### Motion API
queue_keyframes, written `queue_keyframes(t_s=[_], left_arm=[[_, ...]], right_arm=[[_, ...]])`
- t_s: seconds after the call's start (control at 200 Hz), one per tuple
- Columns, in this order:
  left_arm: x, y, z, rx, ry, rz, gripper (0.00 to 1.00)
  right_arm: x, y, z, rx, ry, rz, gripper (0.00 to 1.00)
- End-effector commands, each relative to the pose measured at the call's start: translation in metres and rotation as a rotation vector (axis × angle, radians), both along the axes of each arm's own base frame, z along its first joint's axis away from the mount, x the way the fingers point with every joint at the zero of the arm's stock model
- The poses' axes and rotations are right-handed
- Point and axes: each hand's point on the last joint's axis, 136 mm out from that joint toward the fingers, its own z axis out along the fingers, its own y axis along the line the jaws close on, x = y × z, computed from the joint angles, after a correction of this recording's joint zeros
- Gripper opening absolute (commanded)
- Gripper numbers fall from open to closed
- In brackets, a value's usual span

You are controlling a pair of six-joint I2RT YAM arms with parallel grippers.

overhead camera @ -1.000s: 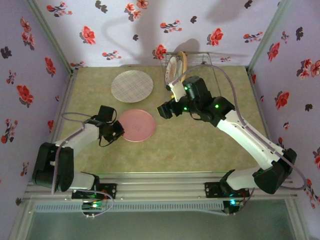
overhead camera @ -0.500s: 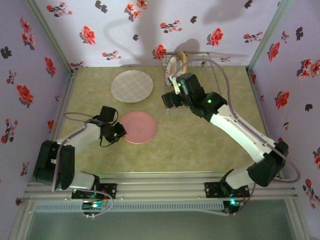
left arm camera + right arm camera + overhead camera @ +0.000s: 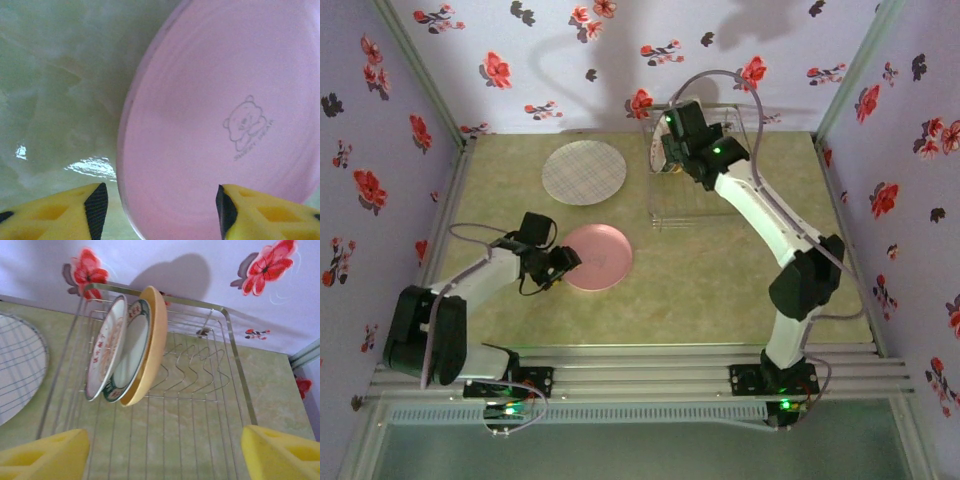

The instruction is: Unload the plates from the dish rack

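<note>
Toward 9 o'clock on the surface (image 3: 720, 290), the left fingers (image 3: 55, 215) have just spread and let the pink plate (image 3: 595, 257) lie flat, while the right fingers (image 3: 280, 450), spread wide, now reach the rack (image 3: 200, 405) at 1 o'clock for three more plates (image 3: 127, 347).

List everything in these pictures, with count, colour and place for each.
checked plate: one, pale grid pattern, flat on the table, far left
pink plate: one, pink with a bear drawing, flat on the table, nearer than the checked plate
dish rack: one, silver wire, by the back wall
red-patterned plate: one, white and red, on edge in the rack, leftmost
green-rimmed plate: one, white, on edge, middle
orange-yellow plate: one, on edge, rightmost
table: one, marbled green
walls: lilac with red flowers
left gripper: yellow fingers, open, at the pink plate's rim
right gripper: yellow fingers, open, over the rack
</note>
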Motion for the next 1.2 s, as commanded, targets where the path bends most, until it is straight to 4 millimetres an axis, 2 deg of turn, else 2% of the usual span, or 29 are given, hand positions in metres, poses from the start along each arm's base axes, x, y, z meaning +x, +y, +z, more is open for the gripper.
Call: queue_keyframes(t_s=[0.0,0.18,0.26,0.435,0.56,0.715,0.86,1.015,1.195], left_arm=[[0.001,-0.005,0.026,-0.015,-0.056,-0.034,0.66],[-0.007,0.003,0.057,-0.009,-0.136,-0.025,0.68],[-0.013,0.008,0.072,-0.005,-0.172,-0.021,0.68],[-0.026,0.019,0.104,-0.002,-0.265,-0.011,0.70],[-0.033,0.024,0.124,0.007,-0.318,-0.020,0.71],[-0.035,0.027,0.140,0.012,-0.358,-0.025,0.71],[-0.030,0.025,0.160,0.002,-0.421,-0.036,0.71],[-0.024,0.027,0.186,0.009,-0.523,-0.046,0.72],[-0.023,0.028,0.190,0.016,-0.540,-0.052,0.72]], right_arm=[[0.026,-0.006,-0.004,0.011,-0.020,-0.057,0.78],[0.058,-0.011,-0.029,0.000,0.021,-0.106,0.71],[0.069,-0.015,-0.042,0.022,0.036,-0.132,0.64],[0.088,-0.005,-0.058,0.087,0.055,-0.107,0.57],[0.096,-0.003,-0.064,0.092,0.065,-0.115,0.54],[0.104,-0.011,-0.069,0.086,0.063,-0.155,0.47],[0.111,-0.016,-0.075,0.109,0.061,-0.174,0.43],[0.118,-0.012,-0.080,0.125,0.055,-0.154,0.43],[0.123,-0.012,-0.084,0.139,0.051,-0.162,0.46]])
